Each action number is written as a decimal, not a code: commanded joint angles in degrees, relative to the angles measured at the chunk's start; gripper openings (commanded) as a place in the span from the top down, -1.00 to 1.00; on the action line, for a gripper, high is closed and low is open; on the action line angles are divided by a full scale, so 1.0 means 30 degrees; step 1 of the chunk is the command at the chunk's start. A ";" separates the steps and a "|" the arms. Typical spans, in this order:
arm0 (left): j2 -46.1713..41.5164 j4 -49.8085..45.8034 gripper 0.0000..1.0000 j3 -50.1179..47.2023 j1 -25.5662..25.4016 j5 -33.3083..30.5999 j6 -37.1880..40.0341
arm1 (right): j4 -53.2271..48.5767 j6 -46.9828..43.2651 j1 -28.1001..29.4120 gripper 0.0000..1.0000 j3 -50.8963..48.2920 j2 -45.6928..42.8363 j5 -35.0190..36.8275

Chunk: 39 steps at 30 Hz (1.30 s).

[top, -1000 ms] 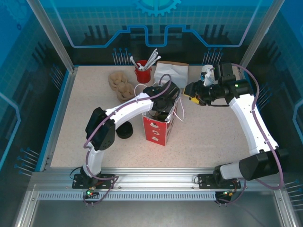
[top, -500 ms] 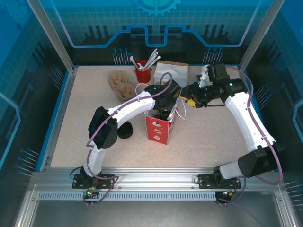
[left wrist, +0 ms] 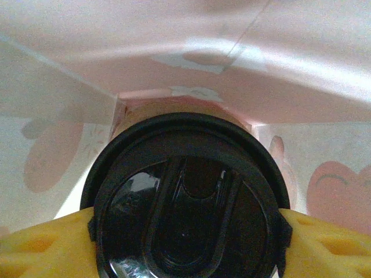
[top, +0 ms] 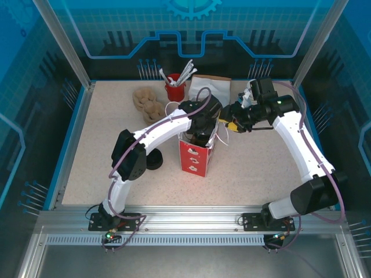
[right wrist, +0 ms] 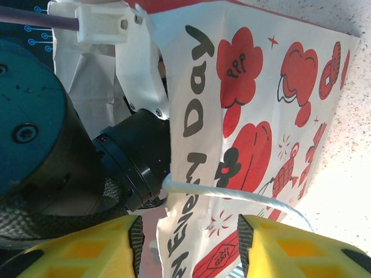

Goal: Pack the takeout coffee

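The red-and-white paper bag (top: 197, 157) stands upright mid-table. My left gripper (top: 200, 134) reaches down into its open top. Inside the bag, the takeout coffee (left wrist: 185, 214) shows its black round lid, and my left gripper (left wrist: 186, 231) has a yellow finger (left wrist: 40, 249) against each side of that lid. Pale bag walls (left wrist: 243, 52) surround the cup. My right gripper (top: 227, 123) is at the bag's upper right rim. In the right wrist view that gripper (right wrist: 185, 243) stands open, with the bag's printed wall (right wrist: 255, 116) and white string handle (right wrist: 232, 194) between its fingers, unpinched.
A low black round piece (top: 153, 159) lies just left of the bag. At the back stand a red cup of stirrers (top: 174, 90), brown cardboard carriers (top: 148, 103) and a white paper bag (top: 210, 88). Frame posts border the table.
My right gripper has shifted slightly left at the bag's rim. The left gripper has stayed at about the same height in the bag, and the bag has shifted slightly right.
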 commanded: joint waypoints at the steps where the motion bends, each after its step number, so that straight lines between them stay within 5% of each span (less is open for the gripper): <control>1: 0.1292 -0.2421 -0.48 0.0237 -0.0029 0.1575 -0.0604 | -0.0200 -0.0078 0.0370 -0.01 -0.0049 0.0277 0.0217; 23: 0.0813 -0.5275 -0.64 0.3974 -0.0021 0.0716 -0.1824 | -0.2534 -0.2133 0.1293 0.01 0.2236 0.1757 0.2635; 39: 0.0441 -0.7185 -0.63 0.6304 -0.0040 0.0687 -0.2480 | -0.4639 -0.3870 0.1670 0.65 0.4582 0.2567 0.4612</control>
